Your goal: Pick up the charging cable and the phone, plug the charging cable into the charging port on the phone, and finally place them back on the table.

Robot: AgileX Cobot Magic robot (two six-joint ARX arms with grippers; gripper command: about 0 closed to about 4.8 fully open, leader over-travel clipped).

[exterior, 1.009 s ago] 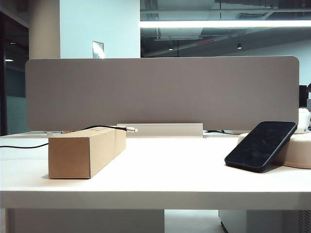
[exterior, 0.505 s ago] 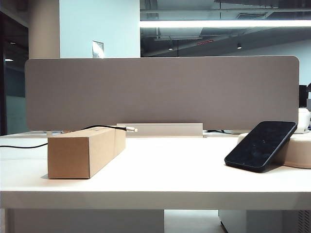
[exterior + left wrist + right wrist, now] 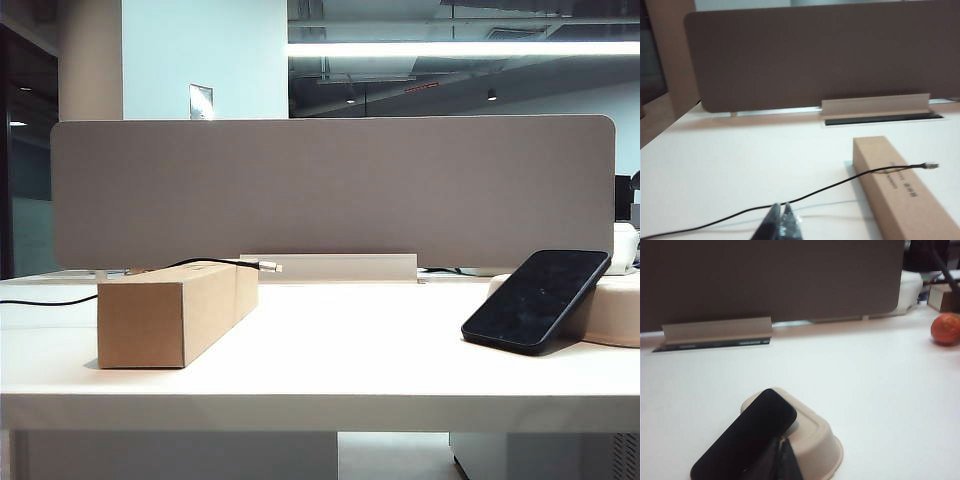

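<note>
The charging cable [image 3: 215,262], a thin black cord, runs in from the left and over a cardboard box, its silver plug tip [image 3: 271,266] jutting past the box. The black phone [image 3: 535,300] leans tilted against a beige tray on the white table [image 3: 350,350]. Its charging port is too small to make out. Neither gripper shows in the exterior view. In the left wrist view my left gripper [image 3: 781,206] is shut and empty, with the cable [image 3: 840,182] lying just beyond its tips. My right gripper [image 3: 781,440] is shut and empty, just short of the phone [image 3: 745,437].
The cardboard box [image 3: 175,310] lies at the left under the cable. The upturned beige tray [image 3: 815,435] props up the phone at the right. A grey divider panel [image 3: 330,190] closes off the back edge. An orange fruit [image 3: 945,328] sits far off to the right.
</note>
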